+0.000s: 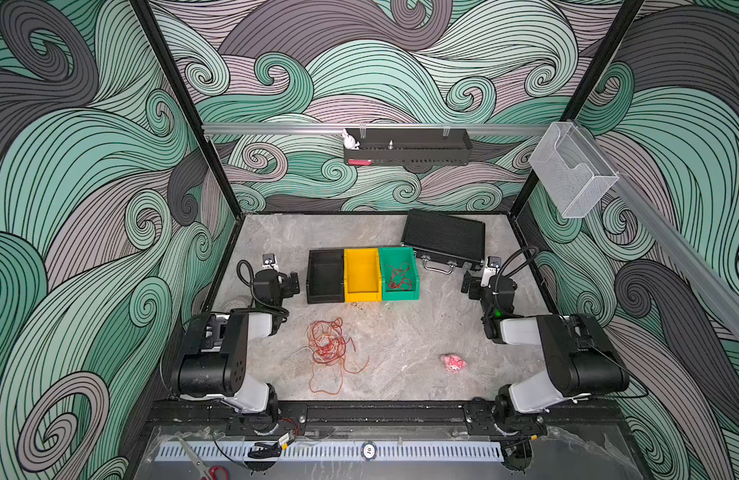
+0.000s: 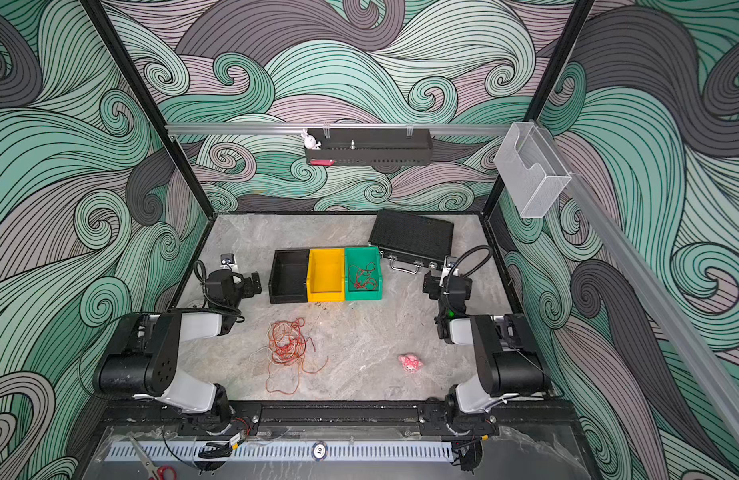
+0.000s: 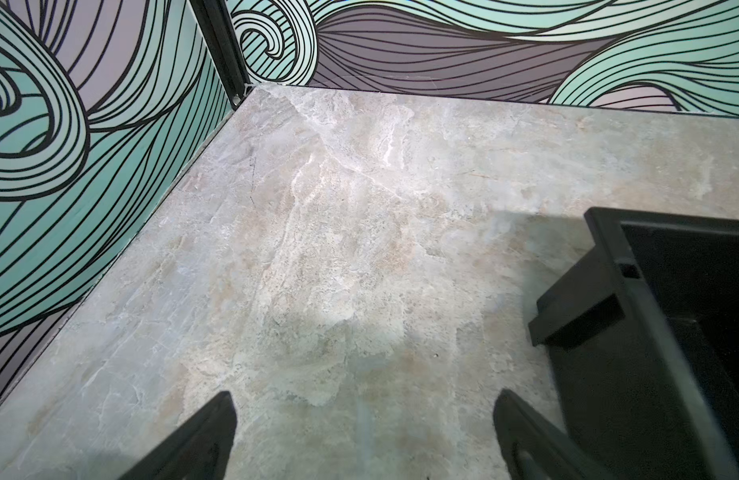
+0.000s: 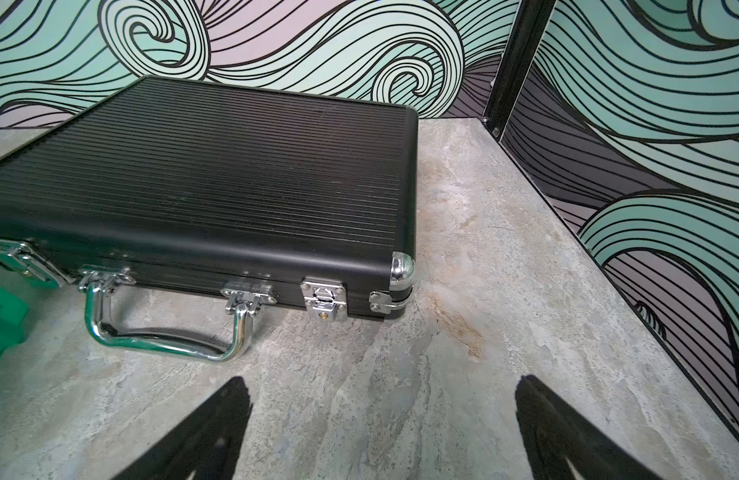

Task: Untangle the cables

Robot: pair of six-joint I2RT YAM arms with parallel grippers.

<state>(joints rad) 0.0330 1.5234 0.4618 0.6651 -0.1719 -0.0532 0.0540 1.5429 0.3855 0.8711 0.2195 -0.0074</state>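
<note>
We count two hands, left hand (image 3: 363,405) and right hand (image 4: 384,388), both spread, empty. One tangle of cables (image 1: 328,349) lies on the near side and between them, nearer the left hand, touching neither; of three bins (image 1: 363,274), the green bin (image 1: 401,294) holds one red cable (image 1: 399,279)

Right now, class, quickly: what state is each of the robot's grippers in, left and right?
Left gripper: jaws open, holding nothing.
Right gripper: jaws open, holding nothing.

Tangled thin cables (image 1: 328,348) on grey table (image 1: 401,340), pink plush toy (image 1: 454,363) well apart, red wire (image 1: 398,279) in green bin (image 1: 401,294)
</note>
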